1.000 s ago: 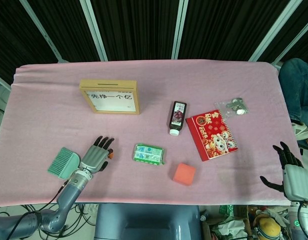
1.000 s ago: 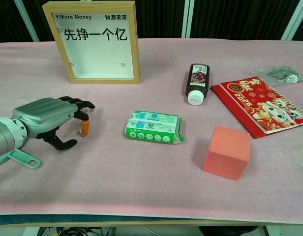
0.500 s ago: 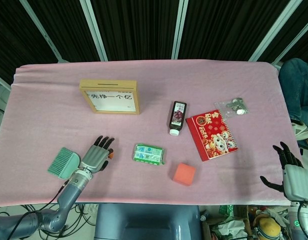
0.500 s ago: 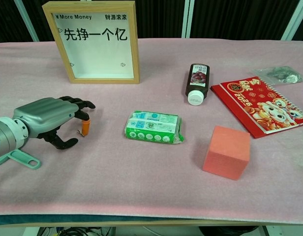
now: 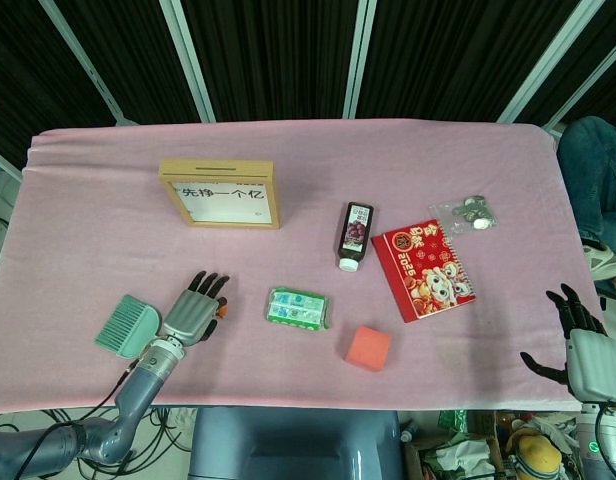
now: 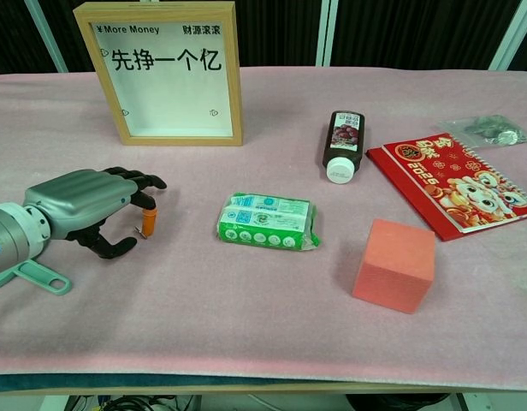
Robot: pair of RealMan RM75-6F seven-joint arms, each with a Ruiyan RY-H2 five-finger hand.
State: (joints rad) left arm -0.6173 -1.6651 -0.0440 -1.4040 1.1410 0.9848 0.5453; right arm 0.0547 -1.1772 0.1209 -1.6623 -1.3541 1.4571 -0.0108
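My left hand (image 5: 193,314) (image 6: 78,208) is down at the table, turned on its side, on the pink tablecloth (image 5: 318,180) near the front left, fingers spread and curved, holding nothing. A small orange piece (image 6: 147,222) (image 5: 220,310) stands just under its fingertips; I cannot tell whether they touch it. A green brush (image 5: 126,325) lies beside the wrist, its handle (image 6: 39,277) showing in the chest view. My right hand (image 5: 586,345) hangs past the table's front right corner, fingers apart and empty; only the head view shows it.
A wooden framed sign (image 5: 220,193) (image 6: 169,70) stands at the back left. A green packet (image 5: 297,308) (image 6: 267,220), an orange-red cube (image 5: 368,347) (image 6: 394,265), a dark bottle (image 5: 354,234) (image 6: 342,145), a red calendar (image 5: 424,269) (image 6: 456,181) and a bag of coins (image 5: 466,213) (image 6: 488,129) lie to the right.
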